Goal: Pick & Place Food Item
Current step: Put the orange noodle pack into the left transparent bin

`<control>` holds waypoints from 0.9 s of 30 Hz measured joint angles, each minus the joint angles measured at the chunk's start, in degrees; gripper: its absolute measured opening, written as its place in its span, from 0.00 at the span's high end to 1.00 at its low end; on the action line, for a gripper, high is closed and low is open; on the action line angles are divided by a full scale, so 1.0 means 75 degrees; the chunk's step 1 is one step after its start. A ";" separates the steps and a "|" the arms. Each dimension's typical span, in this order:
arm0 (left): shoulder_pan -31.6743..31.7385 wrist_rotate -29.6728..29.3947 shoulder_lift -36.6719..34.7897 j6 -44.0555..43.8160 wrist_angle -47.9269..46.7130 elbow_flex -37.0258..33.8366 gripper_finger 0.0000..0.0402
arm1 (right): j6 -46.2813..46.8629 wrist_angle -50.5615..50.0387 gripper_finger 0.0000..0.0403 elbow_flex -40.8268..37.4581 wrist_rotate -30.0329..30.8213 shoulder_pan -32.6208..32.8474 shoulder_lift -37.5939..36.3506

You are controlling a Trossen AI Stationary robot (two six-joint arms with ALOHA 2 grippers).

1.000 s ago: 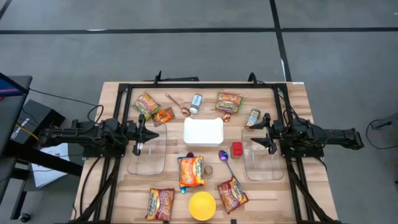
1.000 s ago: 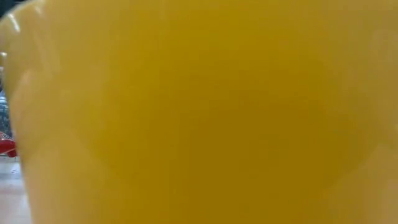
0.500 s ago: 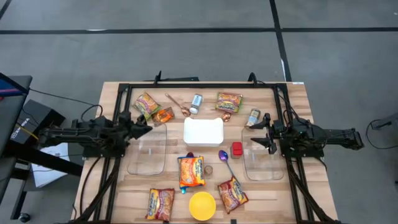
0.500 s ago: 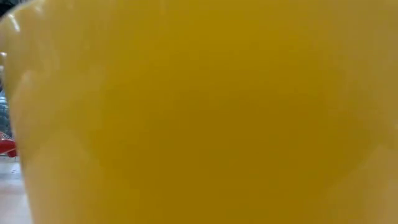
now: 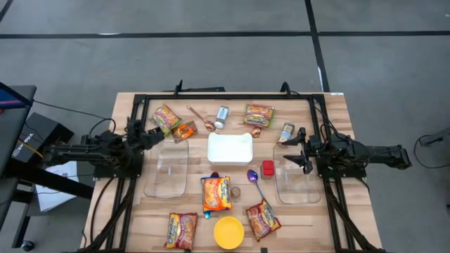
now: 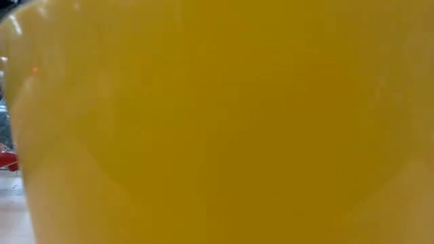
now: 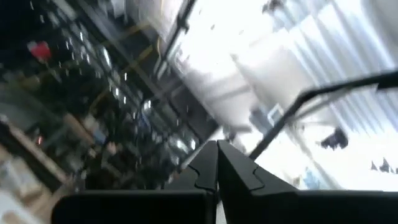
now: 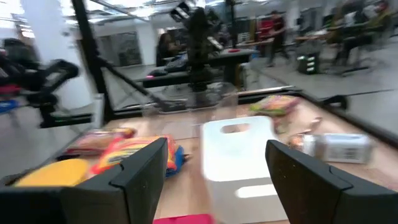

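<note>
Noodle packet (image 5: pixel 216 193) lies flat mid-tabletop toward the front edge, likely light, crinkly and slippery, best pinched across a short edge; left gripper (image 5: pixel 156 133) fingers closed, empty, near left edge; right gripper (image 5: pixel 304 156) fingers wide, empty.

Several ramen-style food packets lie flat on the wooden table: an orange one (image 5: pixel 216 193) in the middle, just near of the white bin (image 5: pixel 230 148), and two red-and-yellow ones at the near edge, left (image 5: pixel 181 230) and right (image 5: pixel 263 220) of the yellow bowl (image 5: pixel 228 232). Two more rest at the far side, one far left (image 5: pixel 166 117) and one far right (image 5: pixel 259 114).
</note>
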 joint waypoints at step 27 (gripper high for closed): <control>0.0000 -0.2751 0.2304 0.4180 0.1743 0.2863 0.77 | 0.3323 0.5286 0.34 0.1643 0.4108 -0.0387 0.0035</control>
